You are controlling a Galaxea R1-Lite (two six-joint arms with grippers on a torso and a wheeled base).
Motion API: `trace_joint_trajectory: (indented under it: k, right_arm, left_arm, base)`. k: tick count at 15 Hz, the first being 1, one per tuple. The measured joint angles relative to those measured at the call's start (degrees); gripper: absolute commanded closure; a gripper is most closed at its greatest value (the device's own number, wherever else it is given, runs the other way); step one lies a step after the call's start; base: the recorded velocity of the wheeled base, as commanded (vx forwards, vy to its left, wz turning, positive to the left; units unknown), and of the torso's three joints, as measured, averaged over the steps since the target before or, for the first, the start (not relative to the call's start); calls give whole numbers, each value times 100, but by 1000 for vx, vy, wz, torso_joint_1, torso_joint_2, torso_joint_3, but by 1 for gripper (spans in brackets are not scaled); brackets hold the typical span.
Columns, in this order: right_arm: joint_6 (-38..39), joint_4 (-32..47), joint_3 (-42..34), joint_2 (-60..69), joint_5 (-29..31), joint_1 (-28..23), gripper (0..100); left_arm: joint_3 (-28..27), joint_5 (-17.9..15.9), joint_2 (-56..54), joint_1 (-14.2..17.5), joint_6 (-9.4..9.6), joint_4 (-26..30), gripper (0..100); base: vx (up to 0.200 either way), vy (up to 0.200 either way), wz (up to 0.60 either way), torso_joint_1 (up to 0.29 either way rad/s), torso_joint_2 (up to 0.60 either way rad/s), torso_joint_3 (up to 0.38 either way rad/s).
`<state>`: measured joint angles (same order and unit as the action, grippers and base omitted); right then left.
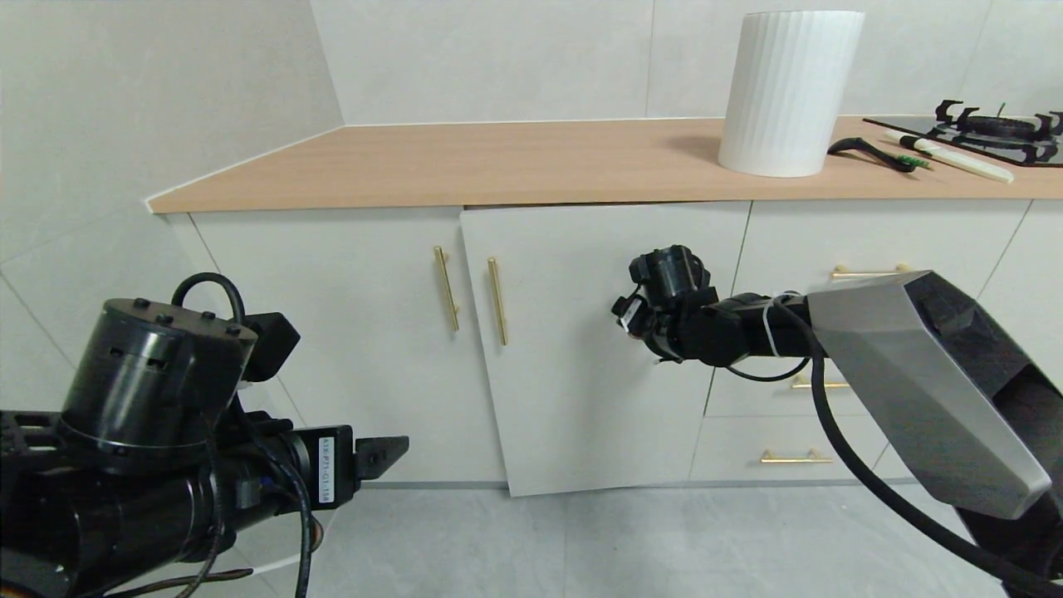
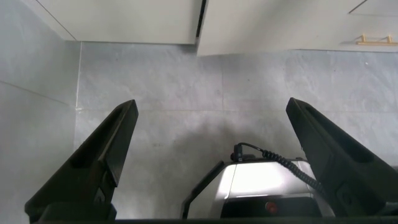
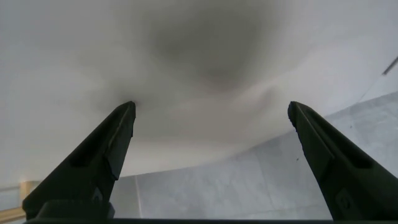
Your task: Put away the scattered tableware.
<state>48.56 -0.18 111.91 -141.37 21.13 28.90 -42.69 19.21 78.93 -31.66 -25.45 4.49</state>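
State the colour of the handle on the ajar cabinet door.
Gold; the handle shows best in the head view.

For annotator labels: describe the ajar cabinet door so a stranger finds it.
Below the wooden countertop runs a row of white cabinet fronts. The ajar door is second from the left, bearing the right-hand gold handle of a neighbouring vertical pair. Unlike the flush fronts beside it, it juts outward.
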Motion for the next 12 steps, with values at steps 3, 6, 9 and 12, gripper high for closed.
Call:
trace_joint_trajectory:
  k: [3, 6, 9, 12]
  right_arm:
    - [-4, -2, 176, -105, 148, -93, 0]
    - [-11, 2, 251, -190, 246, -138, 0]
    - [-9, 196, 265, -265, 288, -176, 0]
    - [-2, 196, 272, -273, 288, -176, 0]
  left_arm:
    - [9, 2, 0, 5, 0, 0, 0]
    - [6, 0, 0, 0, 0, 0, 0]
    - [6, 0, 0, 2, 0, 0, 0]
    - [6, 0, -2, 0, 0, 0, 0]
  base:
    - [0, 0, 0, 0, 0, 0]
    - [0, 0, 0, 0, 0, 0]
    - [0, 0, 0, 0, 0, 0]
    - [0, 0, 0, 0, 0, 0]
